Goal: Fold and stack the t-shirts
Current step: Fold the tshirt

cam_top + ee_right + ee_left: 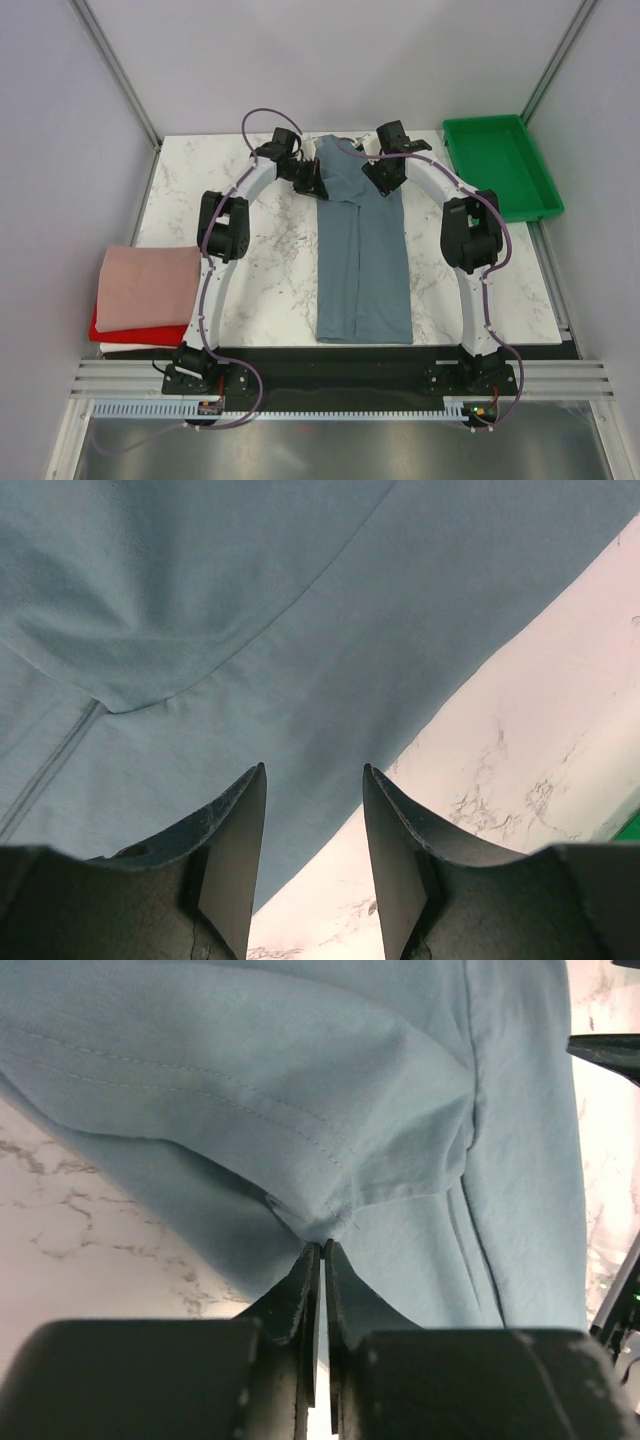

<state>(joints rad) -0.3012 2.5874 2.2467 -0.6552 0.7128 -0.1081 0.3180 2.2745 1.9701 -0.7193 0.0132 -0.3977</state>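
A slate blue-grey t-shirt [362, 270] lies folded into a long strip down the middle of the marble table [250, 290]. At the strip's far left corner, my left gripper [312, 180] is shut on a bunched fold of the shirt [300, 1080], its tips [323, 1245] pinching the cloth near a stitched hem. My right gripper [383, 175] is at the far right corner. It stands open [314, 775] over the edge of the shirt [250, 600], with nothing between its fingers. A folded pale pink t-shirt [148, 285] tops a red one [110, 328] and a white one [140, 347] at the table's left edge.
A green plastic tray [500, 165] sits at the back right corner, partly off the table. The stack of folded shirts overhangs the left edge. Grey walls close in on both sides.
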